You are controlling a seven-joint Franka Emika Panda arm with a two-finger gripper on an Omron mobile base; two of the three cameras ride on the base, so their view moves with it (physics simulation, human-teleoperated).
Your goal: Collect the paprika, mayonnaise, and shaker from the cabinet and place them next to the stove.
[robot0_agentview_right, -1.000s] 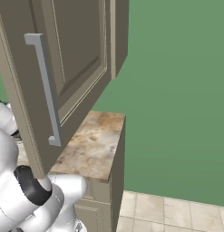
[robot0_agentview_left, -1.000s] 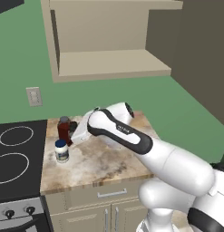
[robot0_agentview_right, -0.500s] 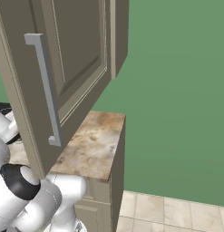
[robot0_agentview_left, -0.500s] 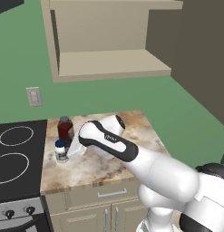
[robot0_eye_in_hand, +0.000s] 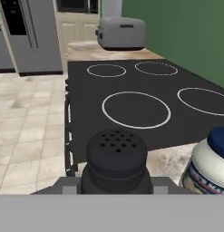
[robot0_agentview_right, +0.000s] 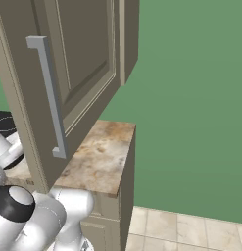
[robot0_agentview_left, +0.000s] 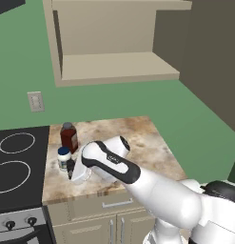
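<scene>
- Last of three deliveries, by the look of it: cabinet (robot0_agentview_left: 114, 71) on the wall with both levels bare, all three items down at counter level beside the stove (robot0_agentview_left: 16, 167).
- Stove black glass with white burner rings, spread across the hand view (robot0_eye_in_hand: 140, 99) just beyond the counter edge; toaster (robot0_eye_in_hand: 121, 32) and fridge (robot0_eye_in_hand: 27, 36) far behind it.
- Marbled counter (robot0_agentview_left: 138, 147) between stove and open end; paprika (robot0_agentview_left: 68, 137) upright near the back, close to the stove edge.
- Mayonnaise (robot0_agentview_left: 64, 157) standing just in front of the paprika, blue lid up; in the hand view (robot0_eye_in_hand: 208, 165) at right, just beside the shaker.
- Shaker (robot0_eye_in_hand: 116, 165) upright, perforated black top facing the camera, near the counter's stove-side edge; in the left base view (robot0_agentview_left: 70, 167) a slim dark shape just beside the mayonnaise.
- Gripper (robot0_eye_in_hand: 116, 189) clamped on the shaker, jaws pressed to its lower sides, fingertips mostly hidden behind its body.
- Cannot tell whether the shaker base is touching the counter or hanging just above it.
- Next move, as a judgement: settle the base fully down, release without nudging the mayonnaise jar alongside, then back straight away so the slim shaker stays upright.
</scene>
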